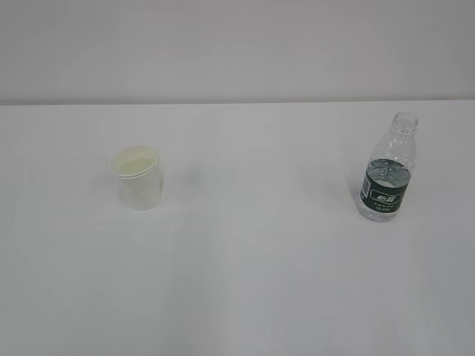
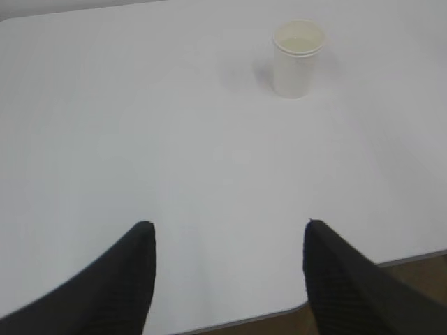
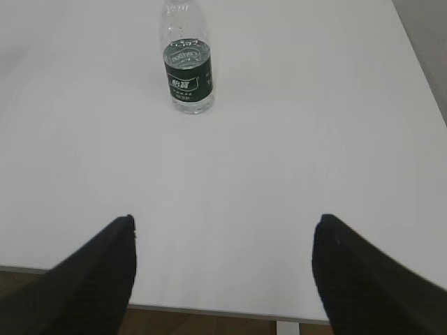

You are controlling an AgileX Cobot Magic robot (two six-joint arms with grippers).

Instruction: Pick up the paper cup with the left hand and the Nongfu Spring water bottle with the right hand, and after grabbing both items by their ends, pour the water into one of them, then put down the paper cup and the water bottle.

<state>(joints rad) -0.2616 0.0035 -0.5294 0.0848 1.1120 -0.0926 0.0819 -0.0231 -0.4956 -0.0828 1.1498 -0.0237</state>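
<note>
On white tabletop: paper cup at roughly 9 o'clock of the exterior view, upright, mouth up, rim free all round. Water bottle at roughly 3 o'clock, upright, uncapped, dark green label band facing the camera, water level near the top of the label. Well apart from each other; nothing between them.

Layout judged deliberate: cup on the left arm's side, bottle on the right arm's side, each reachable without crossing the middle. Both standing, so side walls open to a lateral grasp. Open neck on bottle means any tilt during pickup risks a spill; thin cup wall likely to deform under a hard squeeze.

Left end effector: seen only in left wrist view, two black fingers at 7 and 5 o'clock of that frame, spread wide, empty, touching nothing. Cup at about 1 o'clock, well ahead of the fingertips.

Right end effector: seen only in right wrist view, fingers spread wide, empty, hanging at the near tabletop edge. Bottle at about 11 o'clock, well ahead.

Neither arm visible in exterior view. Grasping not yet begun; approach judged the step in hand.
</note>
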